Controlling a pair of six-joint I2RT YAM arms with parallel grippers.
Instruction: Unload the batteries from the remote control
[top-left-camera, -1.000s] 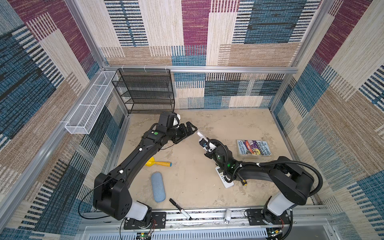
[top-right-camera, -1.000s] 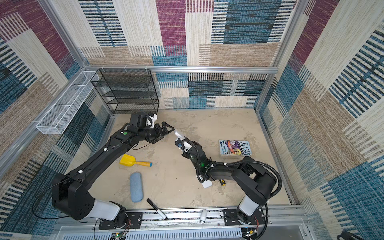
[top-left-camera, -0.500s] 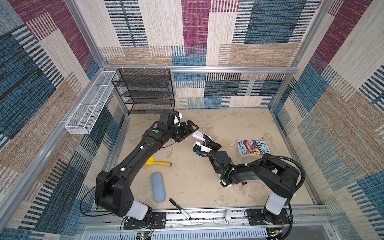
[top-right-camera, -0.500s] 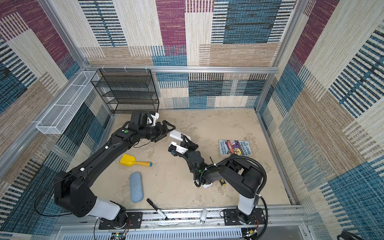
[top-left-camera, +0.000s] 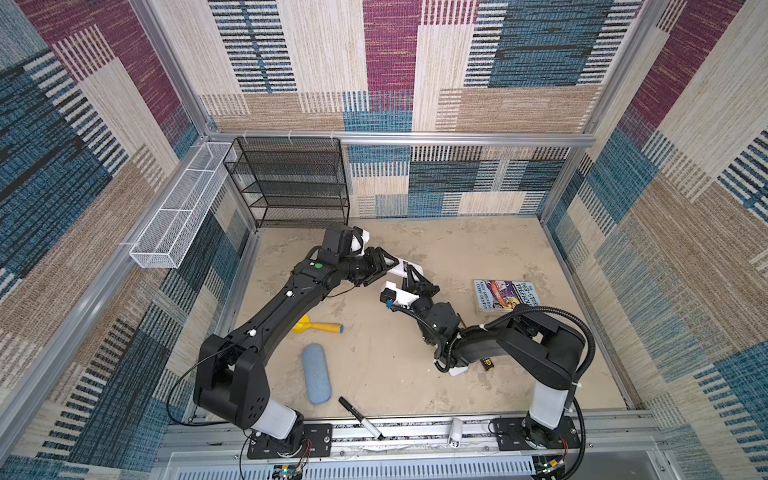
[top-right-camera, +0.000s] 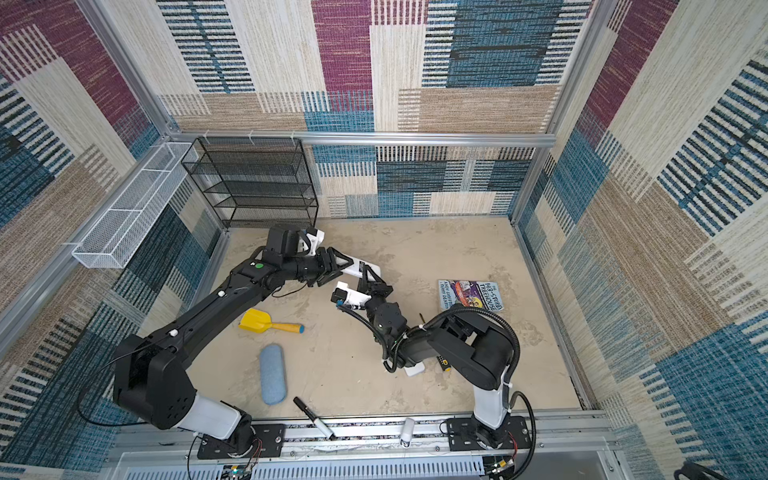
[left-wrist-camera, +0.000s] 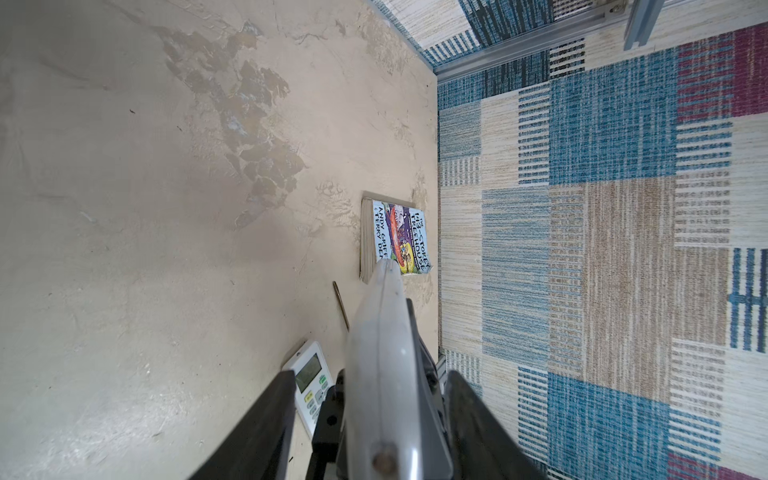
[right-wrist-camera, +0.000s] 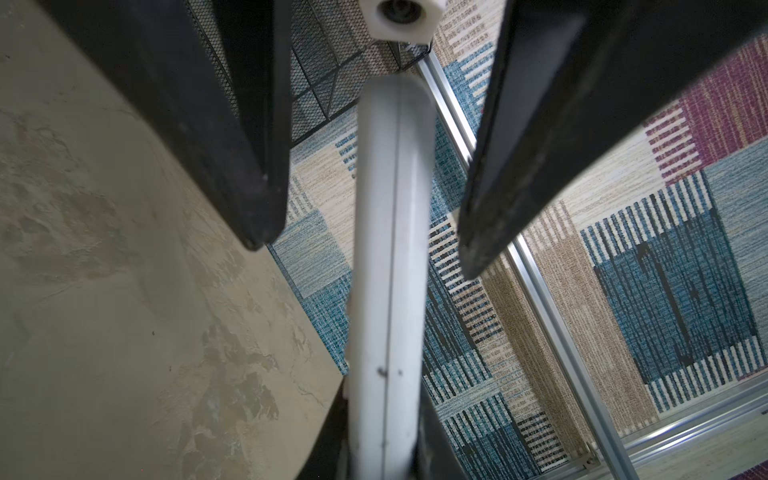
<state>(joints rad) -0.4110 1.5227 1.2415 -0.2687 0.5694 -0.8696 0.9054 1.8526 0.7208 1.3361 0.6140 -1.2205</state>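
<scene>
Remote control (left-wrist-camera: 384, 332) held clear of worktop (top-left-camera: 415, 232), long axis roughly ten-to-four o'clock in both top views. Right fingers (top-left-camera: 412, 275) clamped on four o'clock end. Left fingers (left-wrist-camera: 257, 424) apart, straddling ten o'clock end. No batteries visible.

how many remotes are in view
2. A raised remote is gripped by the right gripper, its other end inside the open left gripper. A second remote lies on the table, partly under the right arm.

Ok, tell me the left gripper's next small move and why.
Probably close the left gripper onto the white remote control. Its fingers flank the remote's free end with a gap on each side, while the right gripper grips the other end in the air.
</scene>
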